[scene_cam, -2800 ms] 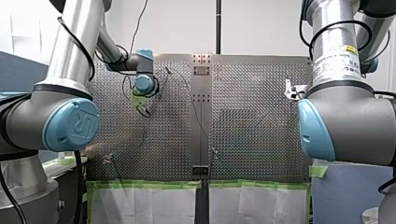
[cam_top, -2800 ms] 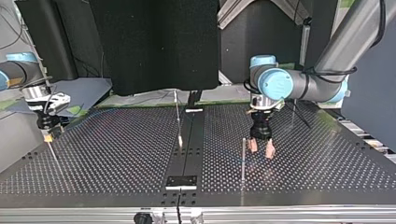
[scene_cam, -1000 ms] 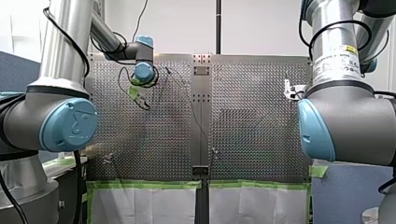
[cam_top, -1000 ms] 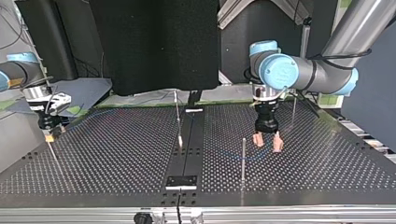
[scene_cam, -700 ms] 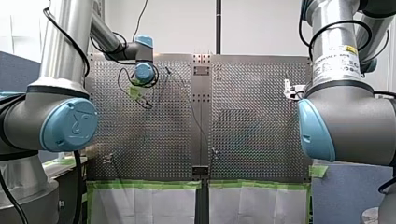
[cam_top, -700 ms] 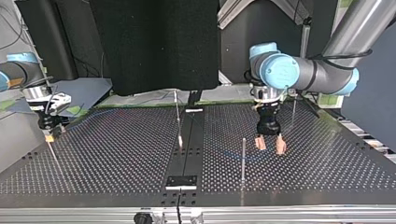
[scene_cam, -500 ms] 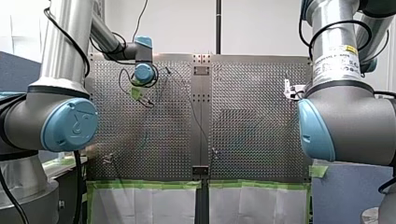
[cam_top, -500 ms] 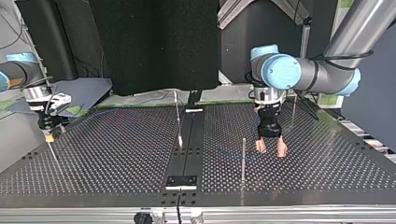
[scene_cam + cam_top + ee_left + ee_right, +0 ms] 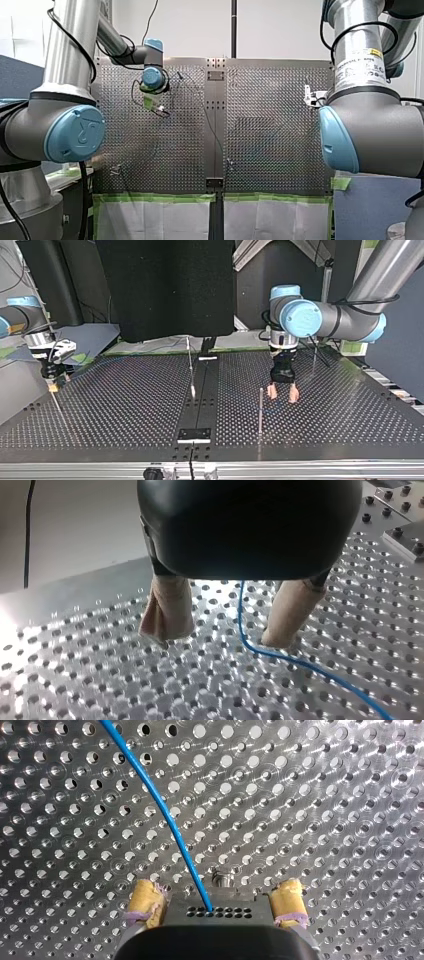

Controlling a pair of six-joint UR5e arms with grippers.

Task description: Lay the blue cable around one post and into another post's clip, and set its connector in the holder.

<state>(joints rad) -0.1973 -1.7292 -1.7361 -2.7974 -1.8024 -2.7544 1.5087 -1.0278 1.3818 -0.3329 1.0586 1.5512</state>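
My black, beige-padded left gripper [image 9: 281,393] hangs unclenched astride the thin blue cable [image 9: 241,615], beside the slim metal post [image 9: 260,409]. Pickup step: it probably must lower and clench.

Steady indoor light, with hard glare off the perforated metal.

In the front view the perforated table [image 9: 280,125] shimmers with a patchy sheen across its holes, and the wall behind it is bright and flat. The top view is dimmer: the plate reads dark, and a black panel [image 9: 165,285] behind it swallows the light. In the left wrist view, glare washes out the plate to one side of my left gripper [image 9: 221,636], whose black body looms close and out of focus. The right wrist view is evenly lit, each hole ringed with highlights. The rows of holes bow toward the edges, perhaps from the lens, and the blue cable [image 9: 170,820] stands out clearly.
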